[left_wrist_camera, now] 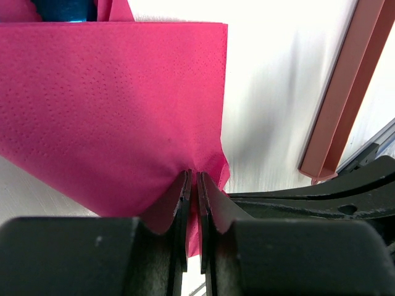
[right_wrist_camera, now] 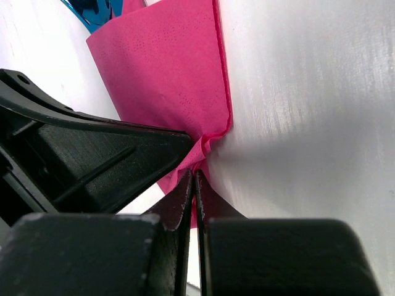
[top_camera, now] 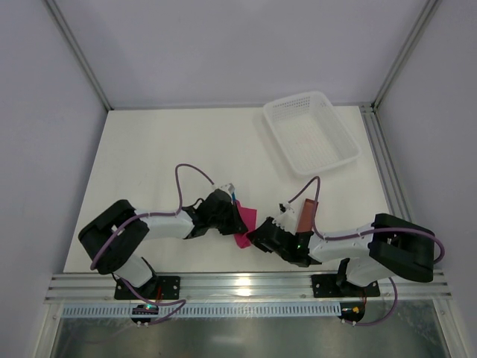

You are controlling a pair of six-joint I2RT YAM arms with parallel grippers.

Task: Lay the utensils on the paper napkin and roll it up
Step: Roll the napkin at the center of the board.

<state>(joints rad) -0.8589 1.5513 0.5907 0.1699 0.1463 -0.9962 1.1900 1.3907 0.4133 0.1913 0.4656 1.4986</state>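
Near middle of the white table (top_camera: 164, 164): a thin magenta-pink paper napkin (top_camera: 247, 218) is seen between the two gripper heads. These are set close over it, one from the left and one from the right.

Left gripper (left_wrist_camera: 192, 179): the fingers are pressed almost together. An edge of the magenta-pink paper napkin, close to one corner, is pinched between them. The paper is puckered where it enters the slit, so this gripper is clenched on paper.

Right gripper (right_wrist_camera: 193, 176): the fingers are closed tight, and a corner of the napkin is caught at the tips and creased into a small fold. A sliver of pink is visible lower down between the fingers, so this gripper is also grasping the napkin.

The two grippers are just beside each other. In each wrist view the other's black body is seen alongside. Whether they touch cannot be told.

Apart from the pinched end, the napkin is spread fairly flat, with dotted embossing visible and one long edge straight.

Beyond its far edge the blue plastic utensils (left_wrist_camera: 65, 7) are only partly seen, cut off by the frame. Which piece is showing cannot be told, nor how it is held by the paper.

A flat reddish-brown oblong sleeve (top_camera: 306, 214) is noted just right of the napkin, with bare table between them.

A white mesh basket (top_camera: 298, 99) is noted at far right, well apart from the napkin.
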